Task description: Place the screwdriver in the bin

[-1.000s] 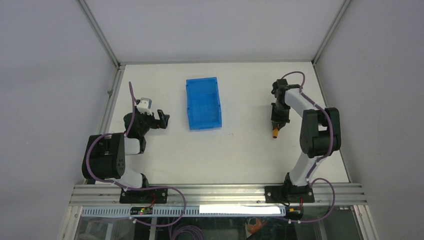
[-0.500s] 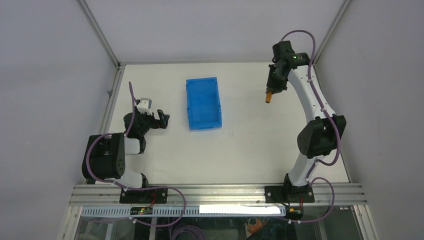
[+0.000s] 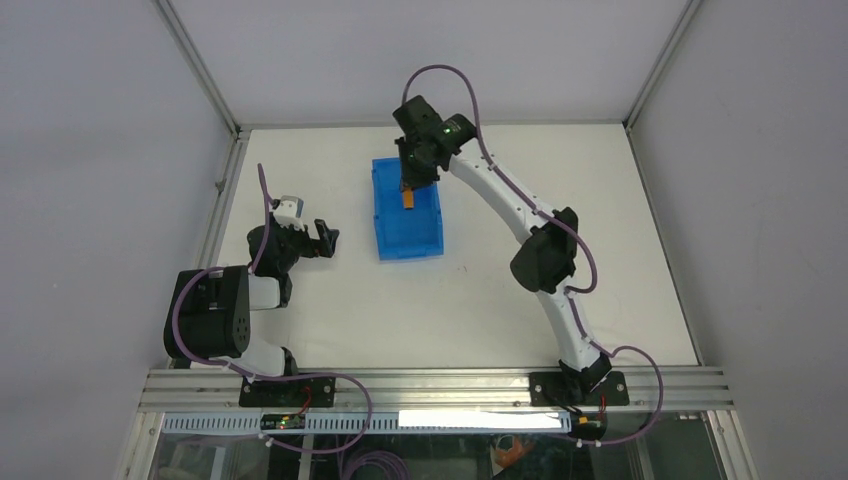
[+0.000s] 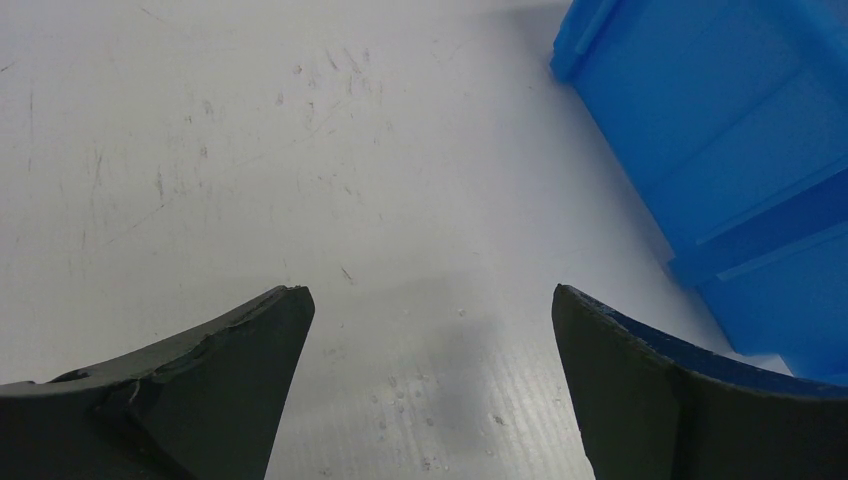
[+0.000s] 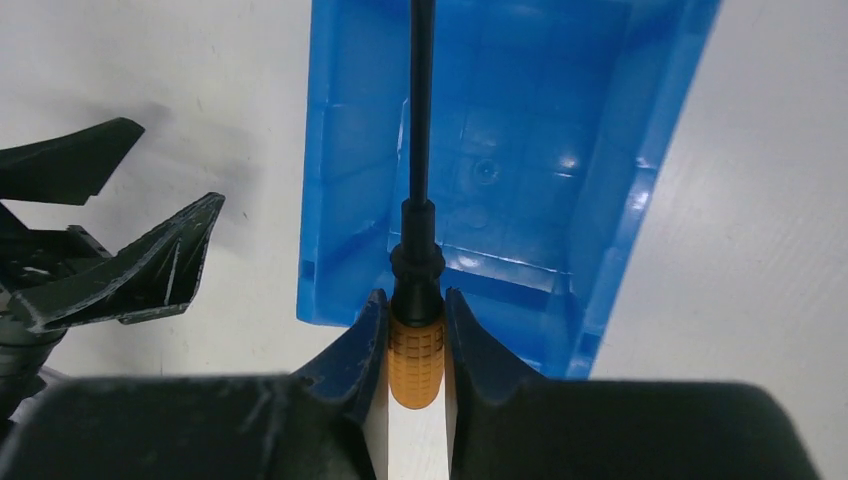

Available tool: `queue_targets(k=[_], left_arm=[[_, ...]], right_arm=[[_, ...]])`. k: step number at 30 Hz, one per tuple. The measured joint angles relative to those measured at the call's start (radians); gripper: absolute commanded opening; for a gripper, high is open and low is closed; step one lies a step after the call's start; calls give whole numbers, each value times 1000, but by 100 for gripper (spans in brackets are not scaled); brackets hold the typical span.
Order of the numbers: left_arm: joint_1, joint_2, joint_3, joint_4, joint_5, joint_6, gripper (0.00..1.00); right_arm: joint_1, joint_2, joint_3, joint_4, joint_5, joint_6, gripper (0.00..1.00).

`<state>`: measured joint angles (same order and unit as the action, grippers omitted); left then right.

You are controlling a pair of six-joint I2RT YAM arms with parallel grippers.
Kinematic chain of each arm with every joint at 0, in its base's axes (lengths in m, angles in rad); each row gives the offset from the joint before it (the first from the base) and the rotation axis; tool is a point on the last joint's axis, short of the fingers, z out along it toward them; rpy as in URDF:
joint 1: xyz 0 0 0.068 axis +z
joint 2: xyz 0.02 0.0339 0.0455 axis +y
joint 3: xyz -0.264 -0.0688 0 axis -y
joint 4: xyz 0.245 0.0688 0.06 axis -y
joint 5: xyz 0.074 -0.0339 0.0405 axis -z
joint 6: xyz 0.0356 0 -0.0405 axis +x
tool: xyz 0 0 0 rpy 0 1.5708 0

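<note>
The blue bin (image 3: pixel 407 208) stands at the table's middle back; it also shows in the right wrist view (image 5: pixel 500 150) and the left wrist view (image 4: pixel 730 140). My right gripper (image 3: pixel 412 182) hangs above the bin's far end, shut on the screwdriver (image 3: pixel 409 199). In the right wrist view the fingers (image 5: pixel 360 350) clamp the orange handle (image 5: pixel 416 360), and the black collar and dark shaft (image 5: pixel 421 100) point out over the bin's inside. My left gripper (image 3: pixel 325 237) rests open and empty on the table left of the bin; it also shows in the left wrist view (image 4: pixel 430 320).
Metal frame rails (image 3: pixel 215 200) run along the table's left and back edges, with grey walls behind. The left arm's body (image 3: pixel 215 315) sits at the near left. The left gripper's fingers (image 5: pixel 130 270) show at the left of the right wrist view.
My right arm has lifted the screwdriver from the table's right side and swung it left, from the back right to above the bin's far end. The left arm has not moved.
</note>
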<state>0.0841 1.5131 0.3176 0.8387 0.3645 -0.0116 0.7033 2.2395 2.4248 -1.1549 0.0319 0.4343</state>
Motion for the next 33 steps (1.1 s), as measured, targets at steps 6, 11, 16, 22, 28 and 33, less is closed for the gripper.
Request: queue_targets(k=[6, 11, 16, 22, 28, 33], left_arm=[[0, 0, 0, 0, 0, 0, 99], [0, 0, 0, 0, 0, 0, 99], [0, 0, 0, 0, 0, 0, 99], [0, 0, 0, 0, 0, 0, 99], [0, 0, 0, 0, 0, 0, 99], [0, 0, 0, 0, 0, 0, 99]], right_arm=[[31, 81, -53, 61, 37, 24, 0], [30, 179, -103, 88, 76, 37, 11], [37, 227, -168, 108, 115, 43, 35], [44, 227, -192, 144, 148, 52, 42], [50, 204, -198, 163, 168, 54, 42], [77, 98, -221, 196, 202, 37, 54]])
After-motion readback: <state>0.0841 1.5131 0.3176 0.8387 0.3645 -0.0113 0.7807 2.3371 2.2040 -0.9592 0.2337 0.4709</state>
